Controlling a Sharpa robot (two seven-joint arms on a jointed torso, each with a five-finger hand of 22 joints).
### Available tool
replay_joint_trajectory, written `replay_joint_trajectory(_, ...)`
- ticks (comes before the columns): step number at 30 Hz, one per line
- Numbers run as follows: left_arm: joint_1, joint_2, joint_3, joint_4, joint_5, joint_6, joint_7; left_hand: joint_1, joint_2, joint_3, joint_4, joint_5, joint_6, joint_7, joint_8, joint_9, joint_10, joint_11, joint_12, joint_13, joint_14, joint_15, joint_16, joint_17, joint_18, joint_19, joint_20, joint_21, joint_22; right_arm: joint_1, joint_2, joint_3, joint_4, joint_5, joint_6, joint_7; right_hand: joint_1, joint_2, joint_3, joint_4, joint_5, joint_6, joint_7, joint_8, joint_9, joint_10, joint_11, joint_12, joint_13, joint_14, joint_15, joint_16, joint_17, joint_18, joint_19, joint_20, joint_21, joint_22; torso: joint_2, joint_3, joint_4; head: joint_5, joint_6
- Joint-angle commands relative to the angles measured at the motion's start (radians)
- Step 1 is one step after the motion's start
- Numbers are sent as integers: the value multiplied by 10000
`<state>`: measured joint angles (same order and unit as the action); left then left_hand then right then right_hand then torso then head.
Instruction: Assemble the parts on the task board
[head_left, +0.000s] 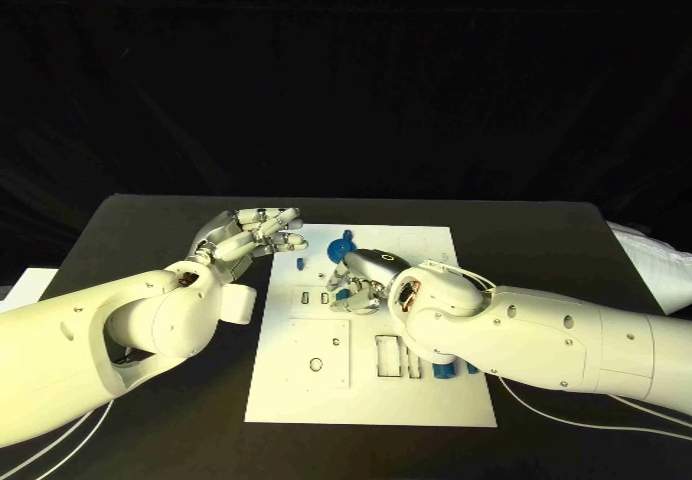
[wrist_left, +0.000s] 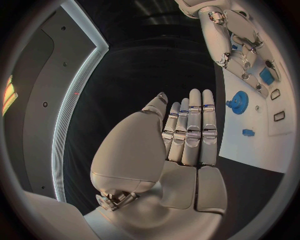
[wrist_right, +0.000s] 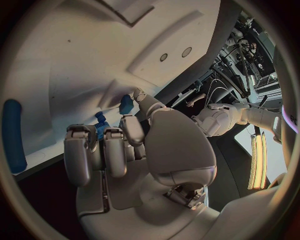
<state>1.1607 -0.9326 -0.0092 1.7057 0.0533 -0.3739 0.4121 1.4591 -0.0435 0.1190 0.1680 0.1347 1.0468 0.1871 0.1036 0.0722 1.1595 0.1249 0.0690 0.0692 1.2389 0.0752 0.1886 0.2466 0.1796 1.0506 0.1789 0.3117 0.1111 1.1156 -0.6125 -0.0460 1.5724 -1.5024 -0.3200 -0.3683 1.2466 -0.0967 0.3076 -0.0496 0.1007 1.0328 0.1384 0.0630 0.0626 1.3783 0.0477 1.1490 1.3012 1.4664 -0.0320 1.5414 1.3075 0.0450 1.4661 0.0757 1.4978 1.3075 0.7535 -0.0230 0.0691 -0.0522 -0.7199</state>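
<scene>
The left arm (head_left: 130, 335) enters from the lower left of the frame and reaches up toward the centre. Its left hand (head_left: 257, 232) sits left of centre, fingers (wrist_left: 190, 131) straight, close together and holding nothing. The right arm (head_left: 548, 345) comes in from the lower right. Its right hand (head_left: 364, 278) lies near the centre, palm down, fingers (wrist_right: 94, 155) curled inward; whether it grips anything cannot be told.
</scene>
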Motion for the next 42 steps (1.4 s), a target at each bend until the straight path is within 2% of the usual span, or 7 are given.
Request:
replay_joint_trajectory(1,8,7,5,10,-4,191,52,94,16,22,-49,-50,55,1,-60,-3,54,34,-55,-16,-17,-33,-46,9,34,31,24,-49,-9,-67,-20,-57,-42,-123,225,-95,16,-126,-69,4,64,-85,10,-6,9,-95,27,-81,-41,910,84,8,2036,-69,233,40,-66,862,-4,-1,0,-2,-11)
replay_joint_trajectory(16,8,10,5,-7,-3,193,50,94,16,22,-49,-50,55,1,-60,-3,54,34,-55,-16,-17,-33,-46,9,34,31,24,-49,-9,-67,-53,-58,12,-126,-58,3,24,-108,-73,26,78,-82,9,13,18,-96,28,-84,-51,908,87,4,2030,-70,236,47,-63,870,0,0,2,-16,-9)
replay_joint_trajectory(22,8,22,5,-16,-3,200,52,94,16,23,-49,-51,54,2,-63,-3,53,34,-56,-17,-17,-32,-49,12,34,31,24,-49,-9,-67,-157,-57,190,-111,-518,262,-5,-144,-117,57,54,-72,7,28,25,-50,30,2,-5,913,90,15,2054,-75,249,52,-53,896,-1,4,-2,-34,-7)
replay_joint_trajectory(27,7,33,5,-36,-3,211,52,93,15,27,-51,-52,51,3,-71,-5,47,37,-58,-19,-17,-31,-55,19,33,31,24,-49,-11,-38,-488,-26,617,83,-910,653,4,-132,-130,84,104,-50,0,44,31,33,23,156,82,917,88,22,2070,-80,261,53,-42,919,-15,1,-18,-51,40)
replay_joint_trajectory(33,7,25,5,-59,-3,211,54,93,15,27,-51,-52,51,3,-71,-5,47,37,-58,-19,-17,-31,-55,19,33,31,24,-49,-11,199,-1051,50,1136,380,-881,925,10,-140,-142,94,149,-51,0,44,31,38,22,164,81,918,87,23,2072,-80,262,54,-42,919,-3,3,-10,-74,72)
replay_joint_trajectory(39,6,27,3,-93,-2,216,52,93,15,27,-51,-52,51,3,-71,-5,47,37,-58,-19,-17,-31,-55,19,33,31,24,-49,-11,555,-1759,96,1512,452,-424,931,14,-157,-154,94,167,-51,-2,44,31,43,22,174,85,920,86,28,2083,-83,269,54,-35,935,-32,-13,-23,-87,54)
replay_joint_trajectory(42,6,28,2,-102,-2,219,51,93,15,27,-51,-52,51,3,-71,-5,47,37,-58,-19,-17,-31,-55,19,33,31,24,-49,-11,718,-2111,105,1633,426,-186,878,59,-157,-150,84,201,-29,-9,55,35,63,15,211,103,925,83,37,2104,-90,285,53,-20,968,-28,-8,-26,-86,44)
